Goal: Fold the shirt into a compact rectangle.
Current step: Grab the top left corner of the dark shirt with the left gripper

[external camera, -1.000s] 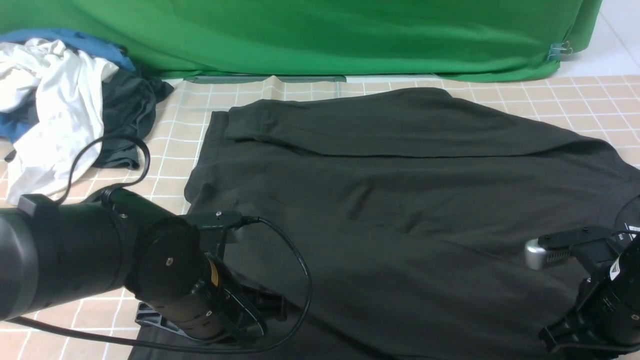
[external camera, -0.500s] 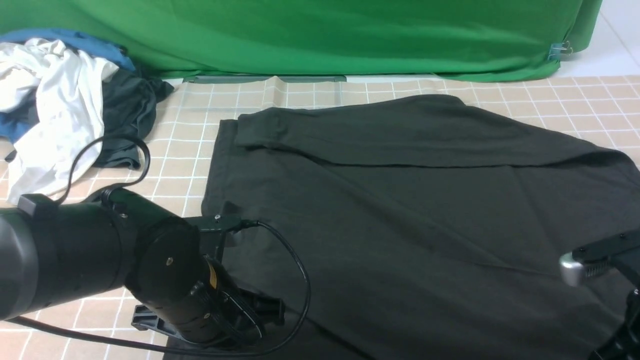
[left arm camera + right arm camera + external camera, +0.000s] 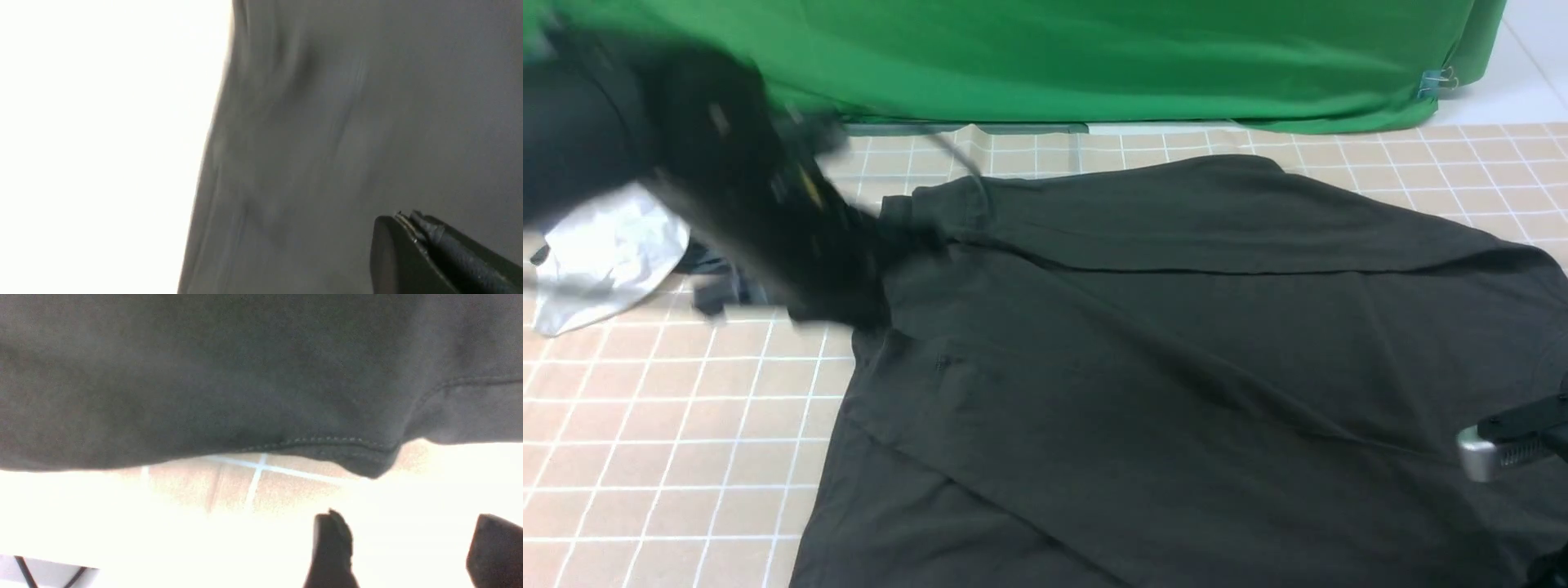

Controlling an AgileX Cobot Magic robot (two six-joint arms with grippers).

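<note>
Left hand [image 3: 402, 223] was clenched, its dark fingertips pressed together over blurred black cloth; whether any cloth was caught between them could not be told. A second before, the left arm [image 3: 727, 180] had lain low at the near-left corner of the worktop [image 3: 670, 425], on the shirt's near-left part. Now it was up at the far-left corner, smeared by motion. It covered most of the clothes pile there and left only part of the white garment [image 3: 605, 253] showing. Its tip reached to the shirt's far-left corner.

The right hand [image 3: 408, 549] was released. Its two fingertips [image 3: 331, 547] stood apart with nothing between them, just short of the shirt's stitched hem, over the checked cloth. In the front view only its silver wrist camera [image 3: 1476, 456] showed, nearer the right edge and the near edge than a second before.

The shirt [image 3: 1176, 343] lay spread over the middle and right of the worktop, running off the near and right edges of the front view, with a strip folded over along its far side. Since the earlier frame it had slid a little toward the right and away from the far edge, and some of its creases had flattened. With the arm gone, its near-left part lay uncovered.

The scrap of white print that had shown by the collar at the right edge was now out of sight, and no lettering could be read on the shirt.

Behind the far edge hung the green backdrop [image 3: 1094, 57], as before.
</note>
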